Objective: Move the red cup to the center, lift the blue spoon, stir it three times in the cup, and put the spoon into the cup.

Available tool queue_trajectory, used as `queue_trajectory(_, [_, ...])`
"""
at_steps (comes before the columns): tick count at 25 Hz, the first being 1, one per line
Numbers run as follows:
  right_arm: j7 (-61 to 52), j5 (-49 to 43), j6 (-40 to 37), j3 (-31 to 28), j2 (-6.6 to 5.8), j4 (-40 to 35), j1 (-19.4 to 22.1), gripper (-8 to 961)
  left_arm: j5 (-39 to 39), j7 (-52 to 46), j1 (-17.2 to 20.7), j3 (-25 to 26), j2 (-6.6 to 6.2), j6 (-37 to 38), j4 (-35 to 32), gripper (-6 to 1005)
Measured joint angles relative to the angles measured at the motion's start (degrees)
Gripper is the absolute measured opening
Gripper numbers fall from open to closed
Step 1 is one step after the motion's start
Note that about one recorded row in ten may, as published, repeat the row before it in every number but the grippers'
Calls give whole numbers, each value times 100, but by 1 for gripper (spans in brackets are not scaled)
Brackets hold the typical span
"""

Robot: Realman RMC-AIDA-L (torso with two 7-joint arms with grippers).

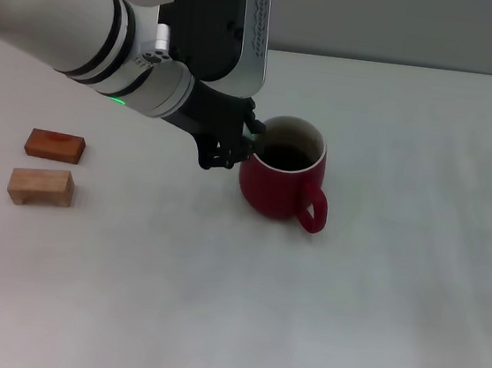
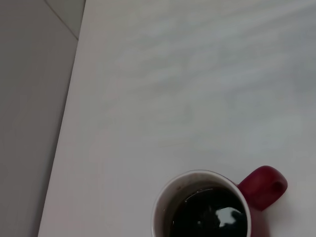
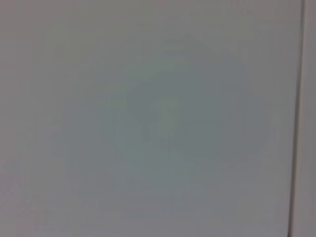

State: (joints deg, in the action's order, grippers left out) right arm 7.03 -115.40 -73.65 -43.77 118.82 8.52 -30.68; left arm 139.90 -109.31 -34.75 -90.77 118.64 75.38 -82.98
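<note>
At frame centre on the table (image 1: 372, 323): cup (image 1: 280, 183), handle toward lower right; rigid, glazed, breakable, best taken by its rim. Left end effector (image 1: 231, 145) touching its left rim; finger state cannot be told. Spoon unseen.

My left arm is reaching in from the upper left of the head view, its white forearm sloping down toward the middle of the table, a green light glowing on the wrist ring. My black left gripper (image 1: 237, 143) is hanging low off that wrist, its fingers pointing down and to my right, their tips right at the cup (image 1: 282, 181) rim on its left side. I cannot make out whether the fingers are parted or closed. My right arm is not showing in the head view.
</note>
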Motion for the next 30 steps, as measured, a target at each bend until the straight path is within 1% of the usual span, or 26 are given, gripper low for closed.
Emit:
queue_trajectory(7, [0, 0, -1, 0, 0, -2, -5, 335, -30, -370, -41, 40, -8, 33, 1, 170])
queue_trajectory(17, [0, -1, -1, 0, 0, -9, -17, 335, -11, -445, -3, 18, -7, 39, -41, 272])
queue_trajectory(19, [0, -1, -1, 0, 0, -9, -17, 335, -21, -447, 14, 51, -8, 28, -85, 272])
queue_trajectory(21, [0, 0, -1, 0, 0, -9, -17, 335, -46, -449, 52, 141, -12, 13, -187, 271])
queue_trajectory(22, [0, 0, 0, 0, 0, -11, -9, 335, -102, -450, 131, 312, -15, 1, -369, 271])
queue_trajectory(24, [0, 0, 3, 0, 0, -15, -1, 335, -157, -449, 164, 387, -16, -2, -437, 271])
queue_trajectory(25, [0, 0, 4, 0, 0, -17, 2, 335, -360, -420, 252, 632, -24, -23, -607, 270])
queue_trajectory(26, [0, 0, 4, 0, 0, -17, 2, 335, -360, -420, 252, 632, -24, -23, -607, 270])
queue_trajectory(27, [0, -1, 5, 0, 0, -17, 11, 335, -686, -311, 351, 930, -31, -45, -723, 270])
queue_trajectory(28, [0, -1, 5, 0, 0, -17, 11, 335, -686, -311, 351, 930, -31, -45, -723, 270])
queue_trajectory(29, [0, -1, 4, -1, 0, -18, 14, 336, -1150, -79, 495, 1308, -39, -122, -764, 270])
queue_trajectory(30, [0, -1, 5, 0, 0, -18, 15, 336, -1150, -79, 495, 1308, -39, -122, -764, 269])
